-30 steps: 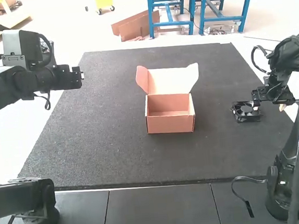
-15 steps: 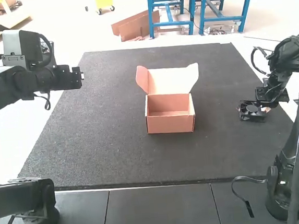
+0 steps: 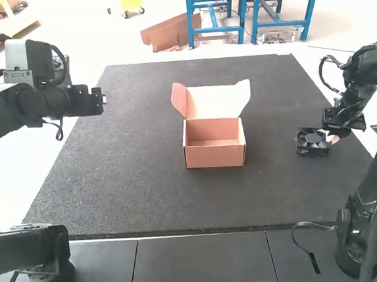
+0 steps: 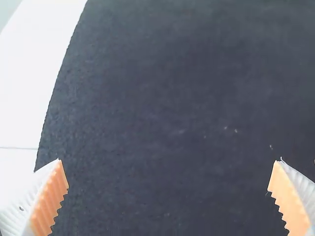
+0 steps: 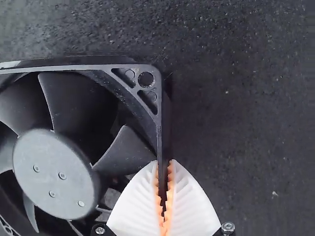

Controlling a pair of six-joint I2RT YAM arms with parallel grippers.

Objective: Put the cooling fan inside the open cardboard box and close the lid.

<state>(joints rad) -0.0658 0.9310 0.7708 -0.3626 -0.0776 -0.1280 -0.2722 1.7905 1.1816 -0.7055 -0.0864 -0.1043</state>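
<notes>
The black cooling fan (image 3: 310, 141) is held just above the dark mat (image 3: 138, 172) at the right, well apart from the open cardboard box (image 3: 214, 143). My right gripper (image 3: 331, 136) is shut on the fan's right frame edge. In the right wrist view the white ribbed fingers (image 5: 133, 206) of that gripper (image 5: 164, 196) pinch the thin wall of the fan (image 5: 74, 147). The box stands mid-mat with its lid (image 3: 212, 99) raised at the back. My left gripper (image 3: 99, 96) hovers high over the mat's left side, open and empty (image 4: 167, 196), its orange pads (image 4: 49, 196) far apart.
The mat's right edge (image 3: 345, 121) runs close beside the fan. A black cable (image 3: 306, 236) lies by the right arm's base on the front panel. Bare mat stretches between the fan and the box.
The right wrist has turned and moved to the fan, which shifted slightly. The left arm has barely moved.
</notes>
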